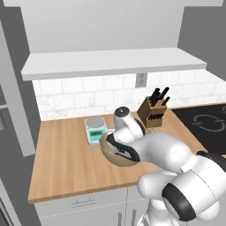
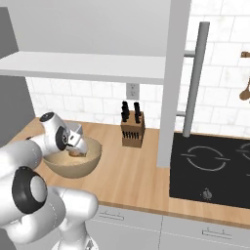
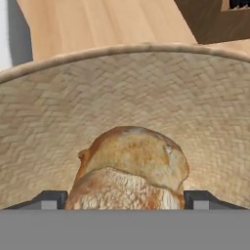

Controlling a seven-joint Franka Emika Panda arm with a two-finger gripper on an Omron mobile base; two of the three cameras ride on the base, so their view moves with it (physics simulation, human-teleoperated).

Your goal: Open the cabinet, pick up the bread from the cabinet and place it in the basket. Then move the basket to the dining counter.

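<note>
Golden-brown bread [image 3: 132, 171] lies in the woven basket [image 3: 58, 112], between the wide-spread pincer [image 3: 124, 199] tips.

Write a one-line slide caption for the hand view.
Small golden-brown crusty bread roll sits inside the large tan woven basket, flanked by the open gripper's dark fingertips.

A home kitchen, rendered: a wooden countertop [image 1: 66, 159] over grey drawers [image 1: 84, 204], with a white tile backsplash [image 1: 79, 95] and a wall socket [image 1: 141, 80]. A knife block [image 2: 132, 130], a black cooktop [image 2: 210, 168] and a kitchen scale [image 1: 95, 130] confirm it
</note>
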